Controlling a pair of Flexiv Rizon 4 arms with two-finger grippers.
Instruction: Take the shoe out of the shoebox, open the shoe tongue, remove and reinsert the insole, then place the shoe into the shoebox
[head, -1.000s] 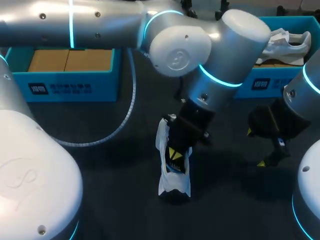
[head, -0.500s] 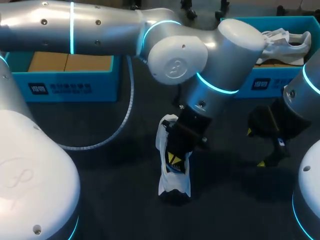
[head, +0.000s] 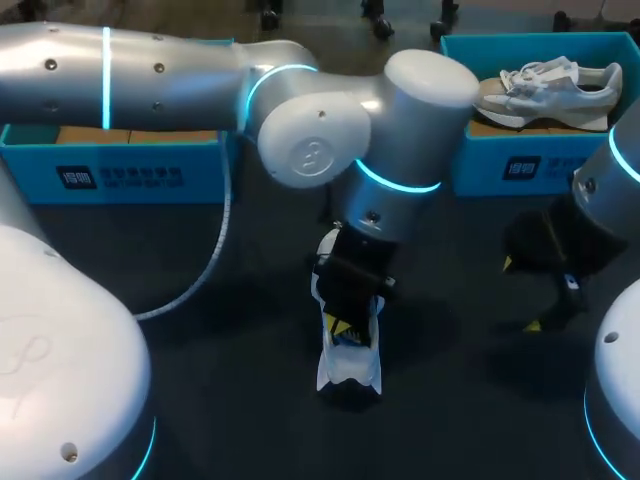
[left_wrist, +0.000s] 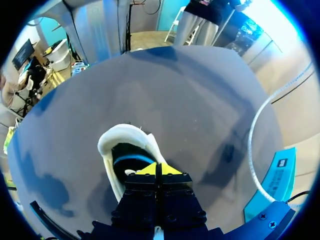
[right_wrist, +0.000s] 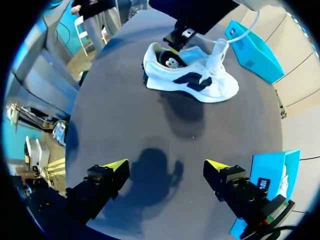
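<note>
A white sneaker (head: 350, 372) with dark side marks stands on the dark table near the middle. My left arm comes in from the left and reaches down to it. My left gripper (head: 345, 325) is shut, its yellow tips pressed together inside the shoe's heel opening. In the left wrist view the shut left gripper (left_wrist: 158, 169) sits over the dark inside of the sneaker (left_wrist: 112, 141); I see nothing between its tips. My right gripper (head: 520, 295) hangs open to the right, apart from the shoe. From the right wrist, the sneaker (right_wrist: 192, 80) lies ahead of the open right gripper (right_wrist: 166, 167).
A blue shoebox (head: 500, 165) at the back right holds a second white sneaker (head: 545, 85). Another blue box (head: 120, 175) with a cardboard floor stands at the back left. A white cable (head: 215, 265) from the left arm loops over the table.
My left arm's elbow has swung to the left, uncovering the sneaker in the back right box, and its gripper has sunk a little deeper into the shoe. The right arm has barely moved.
</note>
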